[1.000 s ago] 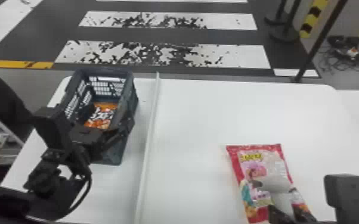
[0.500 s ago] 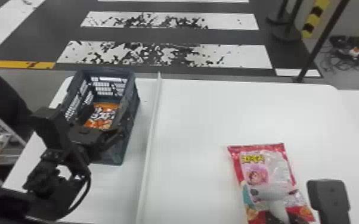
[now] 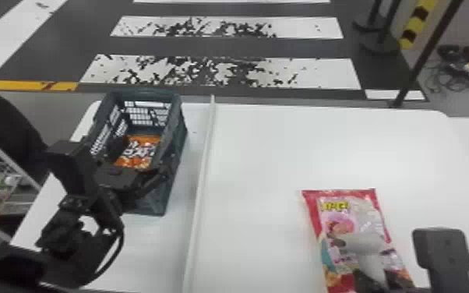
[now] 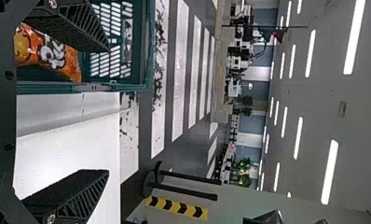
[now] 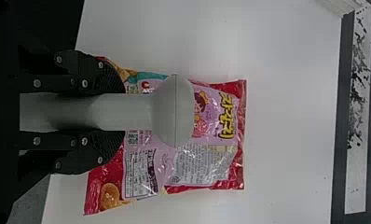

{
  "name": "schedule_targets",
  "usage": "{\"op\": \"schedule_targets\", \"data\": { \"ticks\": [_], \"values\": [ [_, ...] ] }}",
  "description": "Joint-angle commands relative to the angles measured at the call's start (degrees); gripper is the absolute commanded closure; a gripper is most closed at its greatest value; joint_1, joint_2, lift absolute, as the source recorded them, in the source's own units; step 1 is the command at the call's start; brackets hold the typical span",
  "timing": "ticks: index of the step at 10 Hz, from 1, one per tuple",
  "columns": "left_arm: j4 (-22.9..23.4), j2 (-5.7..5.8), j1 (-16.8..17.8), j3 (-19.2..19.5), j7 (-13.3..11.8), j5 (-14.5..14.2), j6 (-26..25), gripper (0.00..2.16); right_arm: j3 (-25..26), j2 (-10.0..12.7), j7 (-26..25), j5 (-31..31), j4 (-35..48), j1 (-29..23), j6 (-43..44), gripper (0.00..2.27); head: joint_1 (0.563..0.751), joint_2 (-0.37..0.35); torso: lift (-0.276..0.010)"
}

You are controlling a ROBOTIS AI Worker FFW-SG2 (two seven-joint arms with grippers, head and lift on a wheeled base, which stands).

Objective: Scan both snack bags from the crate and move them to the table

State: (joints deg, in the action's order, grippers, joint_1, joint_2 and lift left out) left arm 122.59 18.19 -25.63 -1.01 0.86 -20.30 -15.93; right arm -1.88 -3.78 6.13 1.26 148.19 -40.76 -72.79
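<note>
The job in hand, I'd judge, is scanning the red snack bag (image 3: 346,218), lying on the tabletop (image 3: 265,156) at the head view's lower right. The right arm's jaws are closed round the scanner (image 5: 174,112), poised over the bag's print. It wants a square, steady aim at the barcode, with a small tilt if the shiny film glares, and no pressing. The left arm's jaws stand wide apart at the crate (image 3: 140,92), upper left, with the orange snack bag (image 3: 138,152) inside.

Yellow lettering (image 5: 226,116) and fine print (image 5: 197,163) stand on the red-and-pink snack bag (image 5: 167,156); white lettering (image 3: 138,151) marks the orange snack bag (image 3: 146,141).
</note>
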Motion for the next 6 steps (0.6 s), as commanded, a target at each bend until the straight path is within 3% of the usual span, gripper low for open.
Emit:
{"op": "schedule_targets", "data": {
  "ticks": [1,3,6],
  "values": [
    [0.55,0.00,-0.30,0.30,-0.07,0.00,-0.20,0.07,3.47,0.08,-0.07,-2.31,2.28,0.42,-0.65,2.25,0.695,0.039,-0.087],
    [0.90,0.00,-0.57,0.39,-0.33,0.09,-0.20,0.07,10.94,0.35,0.02,-6.18,0.35,6.22,-2.40,2.25,0.695,0.000,-0.087],
    [0.90,0.00,-0.57,0.57,-0.33,0.26,-1.08,0.07,19.64,-0.88,2.13,-9.34,-11.17,14.84,-1.70,2.25,0.695,-0.093,-0.087]
  ]
}}
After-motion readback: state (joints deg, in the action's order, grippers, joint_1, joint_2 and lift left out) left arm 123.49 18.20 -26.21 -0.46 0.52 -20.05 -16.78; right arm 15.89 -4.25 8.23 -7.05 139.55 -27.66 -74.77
